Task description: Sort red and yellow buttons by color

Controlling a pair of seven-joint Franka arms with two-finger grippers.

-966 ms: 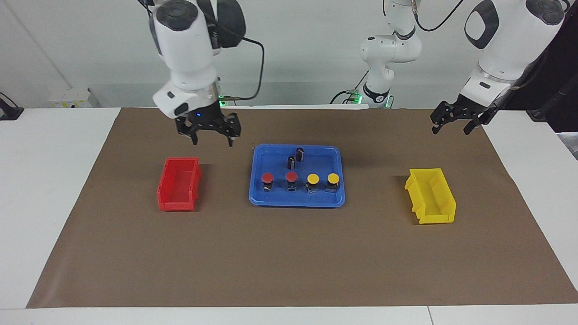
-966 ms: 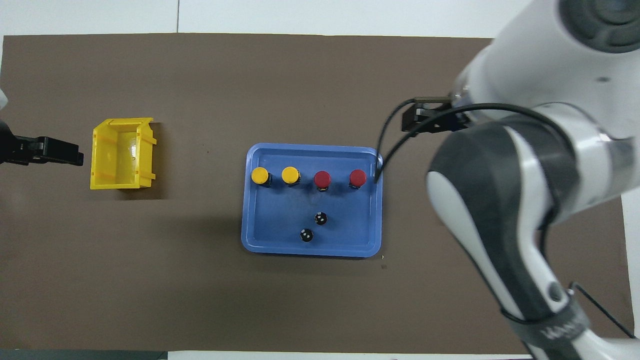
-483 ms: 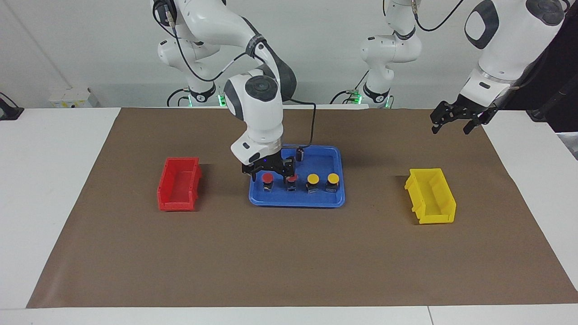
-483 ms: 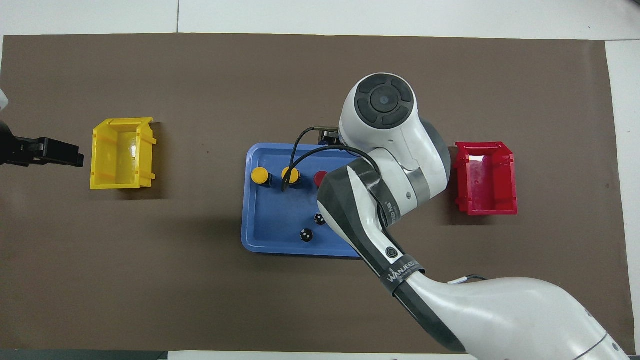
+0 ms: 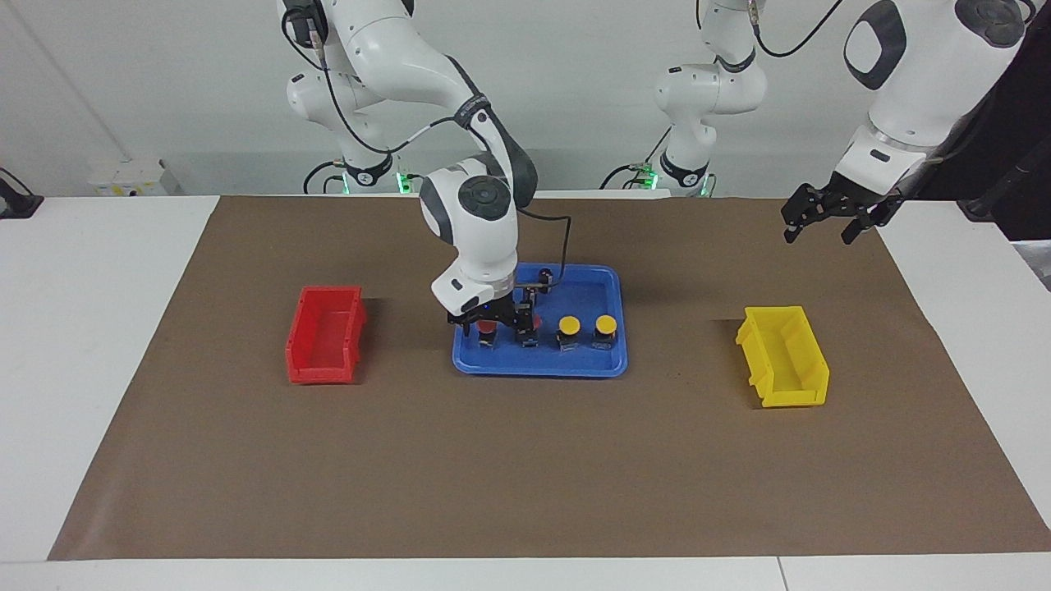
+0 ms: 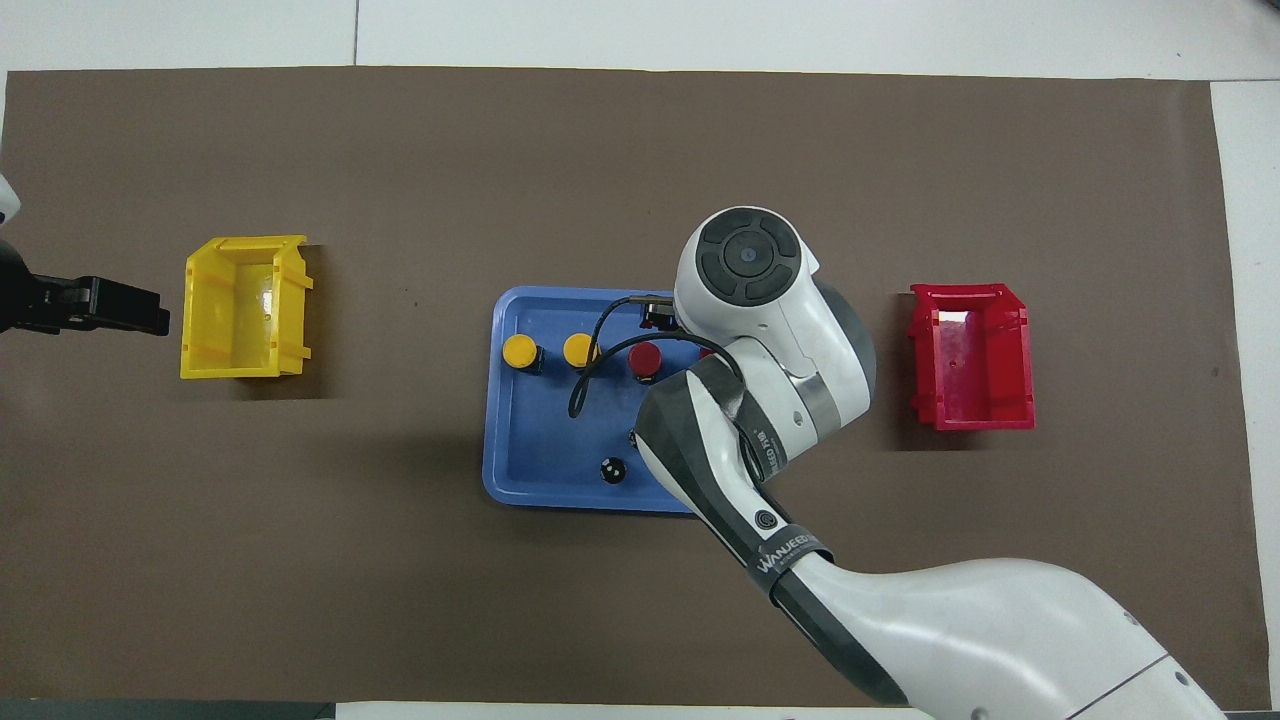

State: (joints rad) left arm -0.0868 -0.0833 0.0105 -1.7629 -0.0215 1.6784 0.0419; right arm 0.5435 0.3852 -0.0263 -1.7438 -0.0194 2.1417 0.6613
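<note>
Two red buttons [image 5: 487, 327] [image 5: 530, 325] and two yellow buttons [image 5: 566, 327] [image 5: 605, 322] stand in a row on the blue tray [image 5: 583, 363]. My right gripper [image 5: 493, 322] is over the tray, open, above the red button nearest the right arm's end. In the overhead view the right arm covers that button; the second red button [image 6: 645, 359] and both yellow ones [image 6: 519, 351] [image 6: 580, 349] show. My left gripper [image 5: 823, 223] waits open in the air near the yellow bin [image 5: 784, 355].
A red bin [image 5: 324, 332] sits toward the right arm's end of the brown mat, and the yellow bin [image 6: 243, 308] toward the left arm's end. Two dark cylinders [image 5: 545, 276] [image 6: 613, 469] stand in the tray, nearer the robots than the buttons.
My right arm swung from above the red bin to the tray and lowered its gripper toward the end red button. The left arm has not moved.
</note>
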